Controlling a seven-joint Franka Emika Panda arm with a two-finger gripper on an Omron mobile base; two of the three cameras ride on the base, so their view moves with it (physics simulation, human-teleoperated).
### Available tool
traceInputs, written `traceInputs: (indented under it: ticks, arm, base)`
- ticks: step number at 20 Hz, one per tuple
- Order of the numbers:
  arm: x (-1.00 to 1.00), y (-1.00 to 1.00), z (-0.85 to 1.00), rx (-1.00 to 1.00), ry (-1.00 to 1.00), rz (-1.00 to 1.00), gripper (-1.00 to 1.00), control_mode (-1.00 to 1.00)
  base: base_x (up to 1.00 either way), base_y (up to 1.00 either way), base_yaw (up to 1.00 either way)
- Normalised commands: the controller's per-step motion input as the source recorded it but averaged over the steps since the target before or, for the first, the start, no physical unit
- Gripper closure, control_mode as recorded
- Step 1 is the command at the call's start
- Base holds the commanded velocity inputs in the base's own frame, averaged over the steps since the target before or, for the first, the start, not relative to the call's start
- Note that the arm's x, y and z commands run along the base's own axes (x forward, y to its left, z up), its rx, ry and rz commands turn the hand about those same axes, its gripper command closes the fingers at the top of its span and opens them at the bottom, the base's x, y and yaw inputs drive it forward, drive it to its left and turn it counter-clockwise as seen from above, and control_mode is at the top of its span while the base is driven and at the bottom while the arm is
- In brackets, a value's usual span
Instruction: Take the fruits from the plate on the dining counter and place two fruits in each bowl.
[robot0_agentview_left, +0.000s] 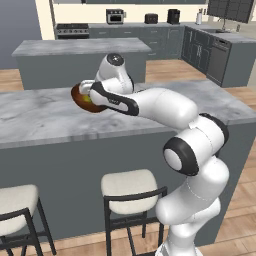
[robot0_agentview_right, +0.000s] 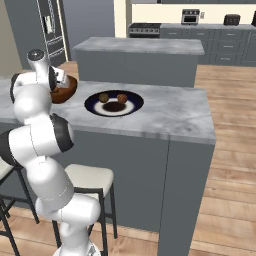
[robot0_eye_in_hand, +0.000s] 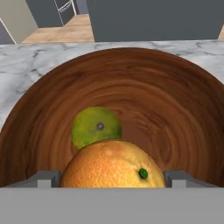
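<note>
The fingers (robot0_eye_in_hand: 112, 177) stand wide, one tip at each side of an orange fruit (robot0_eye_in_hand: 113, 165) at the bottom centre of the hand view. Whether the pads press on the orange or stand just clear of it cannot be told. The orange sits low inside the reddish-brown wooden bowl (robot0_eye_in_hand: 175, 100), with a green fruit (robot0_eye_in_hand: 95, 127) touching it just above, on the bowl floor. The placement suits the task: this would be the bowl's second fruit, brought down close to the floor so that it does not roll.

The orange is near round, with no clear long axis; its green stem spot faces the camera, lower right. The green fruit's dark stem spot faces the camera too.

In the right base view, the navy-rimmed plate (robot0_agentview_right: 95, 109) lies at centre on the marble tabletop (robot0_agentview_right: 170, 117), with two dark brown fruits (robot0_agentview_right: 104, 97) near its upper half. The wooden bowl is just to its left, partly behind the arm. The second bowl is not identified.
</note>
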Motion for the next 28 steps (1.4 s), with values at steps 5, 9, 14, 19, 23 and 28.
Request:
traceInputs:
  ticks: [5, 9, 14, 19, 23, 28]
  arm:
    - [-0.03, -0.02, 0.13, 0.00, 0.02, -0.03, -1.00, -1.00]
    - [0.00, 0.00, 0.28, 0.00, 0.00, -0.04, -1.00, -1.00]
    - [-0.04, -0.04, 0.51, 0.00, 0.00, -0.07, -1.00, -1.00]
    - [-0.40, -0.69, 0.34, 0.00, 0.00, -0.15, -1.00, -1.00]
    - [-0.63, -1.00, 0.02, 0.02, 0.00, -0.25, -1.00, -1.00]
    - [-0.70, -1.00, -0.06, 0.02, 0.00, -0.25, -1.00, -1.00]
  base:
    - [0.00, 0.00, 0.00]
    - [0.00, 0.00, 0.00]
    - [0.00, 0.00, 0.00]
    - [0.00, 0.00, 0.00]
    - [0.00, 0.00, 0.00]
    - [0.00, 0.00, 0.00]
